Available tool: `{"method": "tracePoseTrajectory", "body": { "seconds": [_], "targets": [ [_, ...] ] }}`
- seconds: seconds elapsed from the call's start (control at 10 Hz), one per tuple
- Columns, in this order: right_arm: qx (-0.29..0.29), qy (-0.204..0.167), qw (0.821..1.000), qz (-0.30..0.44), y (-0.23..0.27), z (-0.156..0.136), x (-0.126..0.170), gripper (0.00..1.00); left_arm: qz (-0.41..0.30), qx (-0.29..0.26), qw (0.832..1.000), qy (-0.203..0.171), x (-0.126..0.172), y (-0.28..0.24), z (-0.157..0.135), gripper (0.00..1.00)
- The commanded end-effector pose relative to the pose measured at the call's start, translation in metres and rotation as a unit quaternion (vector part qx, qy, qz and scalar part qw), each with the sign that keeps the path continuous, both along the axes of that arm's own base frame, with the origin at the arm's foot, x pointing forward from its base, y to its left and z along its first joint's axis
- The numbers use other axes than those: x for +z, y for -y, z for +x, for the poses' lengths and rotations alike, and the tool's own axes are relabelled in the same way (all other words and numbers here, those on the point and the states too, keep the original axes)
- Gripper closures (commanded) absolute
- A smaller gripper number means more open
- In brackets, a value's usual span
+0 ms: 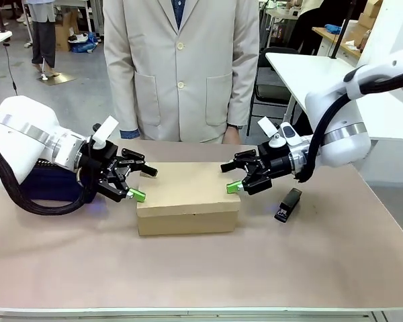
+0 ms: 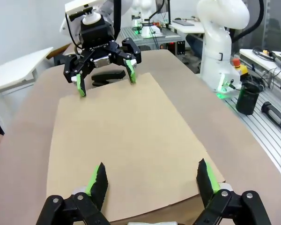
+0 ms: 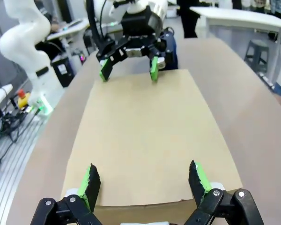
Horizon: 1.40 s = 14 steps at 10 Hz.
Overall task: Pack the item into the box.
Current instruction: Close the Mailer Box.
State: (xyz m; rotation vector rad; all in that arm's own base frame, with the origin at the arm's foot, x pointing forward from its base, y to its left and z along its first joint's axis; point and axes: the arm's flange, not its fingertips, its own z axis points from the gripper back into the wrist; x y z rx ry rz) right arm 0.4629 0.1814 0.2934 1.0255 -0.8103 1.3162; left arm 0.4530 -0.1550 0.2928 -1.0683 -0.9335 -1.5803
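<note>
The brown cardboard box (image 1: 188, 191) lies in the middle of the table with its flap lid down flat. My left gripper (image 1: 145, 183) is open at the box's left end, its green-padded fingers spread just over the top edge. At the right end my right gripper (image 1: 229, 177) is open the same way. In the left wrist view my left gripper (image 2: 151, 174) spans the near edge of the box (image 2: 126, 140), and the right gripper (image 2: 106, 84) faces it from the far edge. In the right wrist view my right gripper (image 3: 143, 176) spans the box (image 3: 150, 136) opposite the left gripper (image 3: 128, 74). The item is out of view.
A black stapler (image 1: 288, 204) lies on the table right of the box, under my right arm. A navy blue pouch (image 1: 50, 184) sits behind my left arm. A person in a beige coat (image 1: 181, 67) stands at the far edge. The table's front strip is bare.
</note>
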Motion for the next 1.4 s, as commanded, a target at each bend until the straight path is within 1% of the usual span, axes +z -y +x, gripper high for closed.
{"method": "tracePoseTrajectory", "body": {
  "seconds": [0.0,0.2,0.3,0.4,0.5,0.6,0.7,0.8,0.9,1.0,1.1,1.3],
  "targets": [
    [-0.005,0.006,0.999,-0.033,-0.006,-0.004,-0.007,0.00,0.020,-0.006,1.000,0.003,0.002,-0.001,-0.003,0.00],
    [-0.001,0.001,0.998,-0.062,-0.005,-0.004,-0.014,0.00,0.010,-0.011,1.000,0.005,0.003,-0.001,-0.003,0.00],
    [-0.003,0.006,0.999,-0.050,-0.003,-0.004,-0.010,0.00,0.006,-0.011,1.000,0.005,0.004,-0.001,-0.003,0.00],
    [-0.004,0.010,1.000,-0.020,0.001,-0.003,0.000,0.00,-0.013,-0.020,1.000,-0.002,0.007,-0.002,-0.003,0.00],
    [-0.005,0.003,1.000,0.015,0.007,-0.003,0.012,0.00,-0.046,-0.017,0.999,-0.001,0.016,-0.006,-0.003,0.00],
    [-0.028,-0.006,0.998,0.061,0.021,-0.004,0.031,0.00,-0.093,-0.014,0.996,-0.002,0.032,-0.014,-0.007,0.00],
    [-0.068,-0.019,0.993,0.093,0.042,-0.009,0.054,0.00,-0.139,0.012,0.990,-0.022,0.054,-0.028,-0.013,0.00],
    [-0.120,-0.038,0.985,0.118,0.071,-0.020,0.078,0.00,-0.170,0.044,0.984,-0.043,0.076,-0.051,-0.023,0.00],
    [-0.137,-0.038,0.982,0.128,0.090,-0.036,0.091,0.00,-0.196,0.084,0.976,-0.043,0.092,-0.071,-0.034,0.00],
    [-0.153,-0.008,0.980,0.127,0.098,-0.045,0.096,0.00,-0.229,0.115,0.967,-0.005,0.097,-0.084,-0.040,0.00],
    [-0.093,-0.023,0.989,0.109,0.075,-0.009,0.075,0.00,-0.166,0.031,0.985,-0.030,0.078,-0.053,-0.014,0.00],
    [-0.093,-0.023,0.989,0.109,0.075,-0.009,0.075,0.00,-0.166,0.031,0.985,-0.030,0.078,-0.053,-0.014,0.00]
  ]
}}
